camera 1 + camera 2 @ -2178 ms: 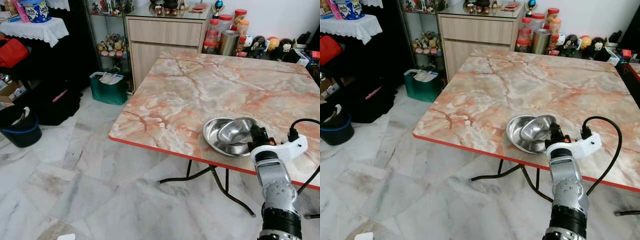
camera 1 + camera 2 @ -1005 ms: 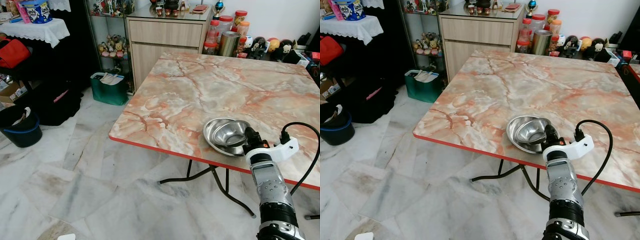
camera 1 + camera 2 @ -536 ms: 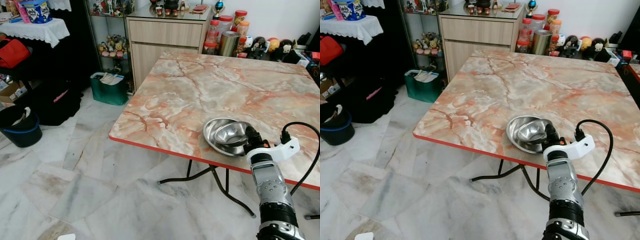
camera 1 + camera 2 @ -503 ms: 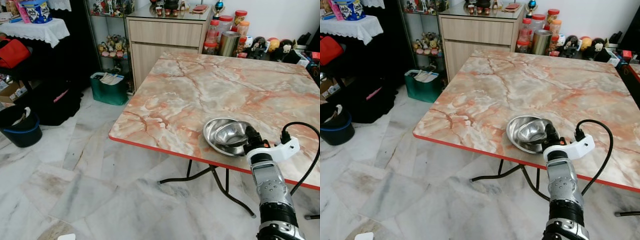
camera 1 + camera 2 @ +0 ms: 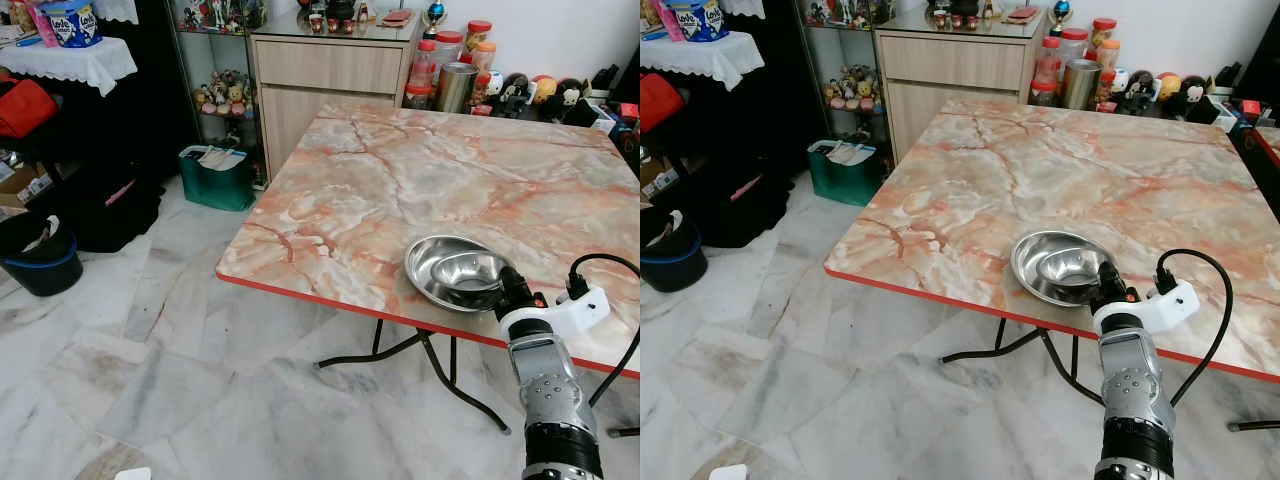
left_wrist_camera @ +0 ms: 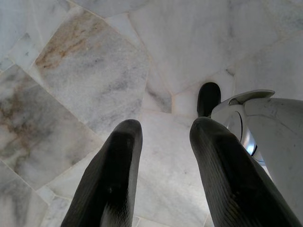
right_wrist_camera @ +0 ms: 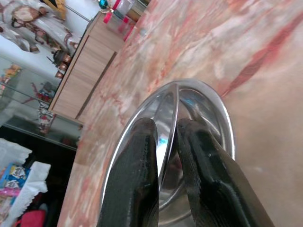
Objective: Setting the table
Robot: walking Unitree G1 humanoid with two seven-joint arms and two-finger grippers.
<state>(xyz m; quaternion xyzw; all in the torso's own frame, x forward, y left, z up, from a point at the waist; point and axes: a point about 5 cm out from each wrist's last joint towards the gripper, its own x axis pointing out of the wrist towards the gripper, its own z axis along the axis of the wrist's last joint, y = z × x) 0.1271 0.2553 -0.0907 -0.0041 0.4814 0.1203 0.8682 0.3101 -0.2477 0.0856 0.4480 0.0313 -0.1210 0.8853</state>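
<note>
A wide steel dish [image 5: 418, 270] sits near the front edge of the marble table [image 5: 400, 170]. A smaller steel bowl [image 5: 468, 270] lies inside it. My right gripper [image 5: 505, 285] reaches over the table's red edge. In the right wrist view its two black fingers [image 7: 137, 179] stand either side of the small bowl's thin rim [image 7: 175, 109] and are shut on it. My left gripper [image 6: 163, 127] hangs open over the marble floor, with nothing between its fingers.
Jars and a steel canister [image 5: 458, 85] and small figurines line the table's far edge. A wooden cabinet [image 5: 330, 70] stands behind. On the floor to the left are a green bin [image 5: 217, 175] and a black bucket [image 5: 40, 255]. Black table legs [image 5: 400, 350] splay under the front edge.
The small bowl, held tilted above the dish before, now lies lower and flatter inside it. My right gripper has dropped and drawn back slightly toward the table edge.
</note>
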